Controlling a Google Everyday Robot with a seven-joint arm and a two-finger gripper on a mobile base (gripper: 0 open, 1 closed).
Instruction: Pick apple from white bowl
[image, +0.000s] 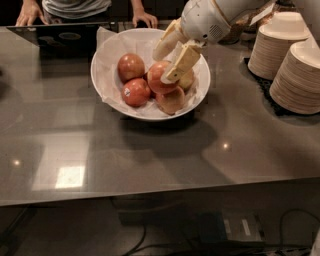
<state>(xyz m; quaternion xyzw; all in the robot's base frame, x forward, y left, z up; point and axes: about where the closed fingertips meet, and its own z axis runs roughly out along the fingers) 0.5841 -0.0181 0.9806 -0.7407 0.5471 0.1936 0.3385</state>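
Fingers (182, 60) of cream two-finger gripper (162, 68) clamped either side of round deep-red apple (156, 79), apple among other apples (131, 66) inside wide white paper-lined bowl (100, 82), on glossy grey table (150, 160), stacks of pale disposable bowls (295, 75) at right.

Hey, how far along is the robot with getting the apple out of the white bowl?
Done: the grasp. The gripper, over the wide white paper-lined bowl, is shut on the large deep-red apple. In hand: that apple sits between its fingers, seemingly just above the other apples. Left: lifting it clear of the rim and away.
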